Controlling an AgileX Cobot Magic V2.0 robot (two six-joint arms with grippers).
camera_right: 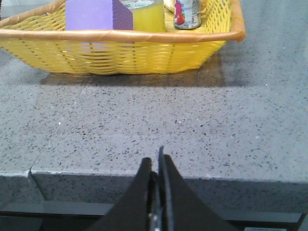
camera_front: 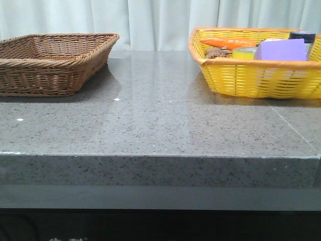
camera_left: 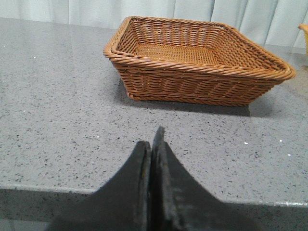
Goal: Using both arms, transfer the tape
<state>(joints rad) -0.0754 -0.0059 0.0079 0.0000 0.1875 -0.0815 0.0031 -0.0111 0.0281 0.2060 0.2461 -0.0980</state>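
The tape (camera_front: 244,53) is a yellow translucent roll lying in the yellow basket (camera_front: 251,80) at the right, partly hidden behind the purple block (camera_front: 281,50). In the right wrist view the tape (camera_right: 147,14) shows beside the purple block (camera_right: 96,14), inside the yellow basket (camera_right: 120,55). My right gripper (camera_right: 155,161) is shut and empty, at the table's front edge, well short of the basket. My left gripper (camera_left: 151,139) is shut and empty too, over the table's front edge, facing the brown wicker basket (camera_left: 192,82). Neither gripper appears in the front view.
The brown wicker basket (camera_front: 50,63) stands at the back left with nothing in it. The yellow basket also holds an orange carrot (camera_front: 228,42), a dark cylinder (camera_front: 302,36) and a printed can (camera_right: 187,13). A grey speckled tabletop (camera_front: 160,115) lies between the baskets.
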